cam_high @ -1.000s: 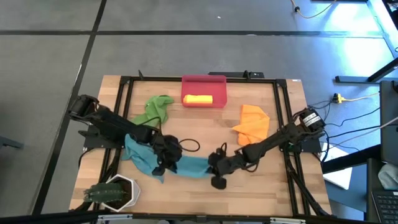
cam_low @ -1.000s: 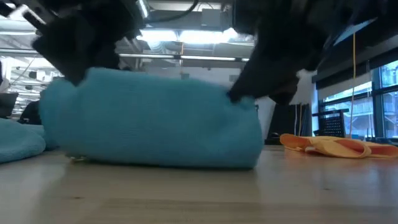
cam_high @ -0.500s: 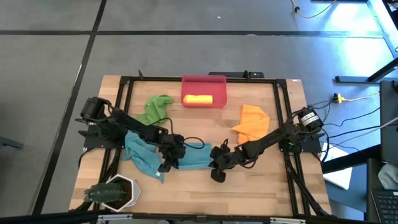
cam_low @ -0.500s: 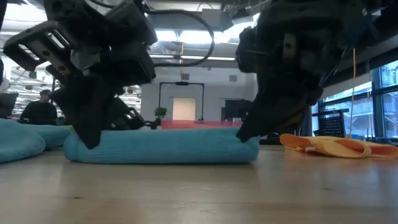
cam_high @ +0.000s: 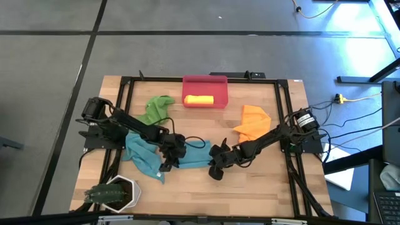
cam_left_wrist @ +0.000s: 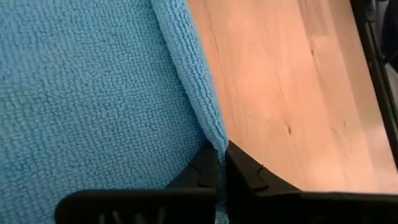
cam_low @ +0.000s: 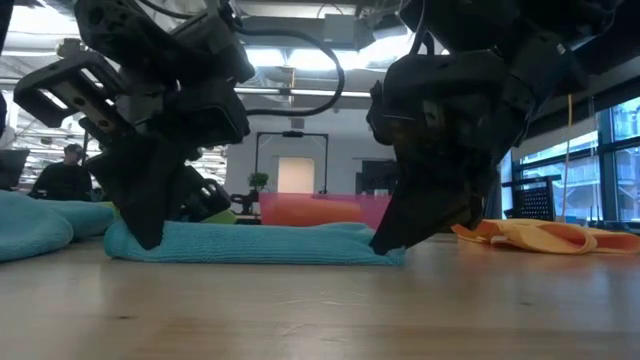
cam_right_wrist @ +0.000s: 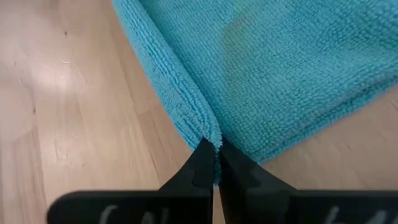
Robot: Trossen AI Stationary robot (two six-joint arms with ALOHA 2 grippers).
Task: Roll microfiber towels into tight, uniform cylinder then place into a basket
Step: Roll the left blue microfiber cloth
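Wooden counter (cam_high: 262, 181) carries a teal towel (cam_high: 192, 157) lying flat at centre-near, its two near corners pinched by the clenched left end effector (cam_high: 166, 166) and right end effector (cam_high: 214, 174). Soft, light, limp cloth probably sags; edges grip best. Basket (cam_high: 205, 83) sits far.

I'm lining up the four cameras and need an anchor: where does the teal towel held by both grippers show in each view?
High view: teal towel at table centre, between the left gripper and right gripper.
Low view: flat strip across the middle.
Left wrist view: fills the left side, edge pinched.
Right wrist view: upper right, edge pinched.
Shared landmark: the wooden table, bare beside the towel in every view.
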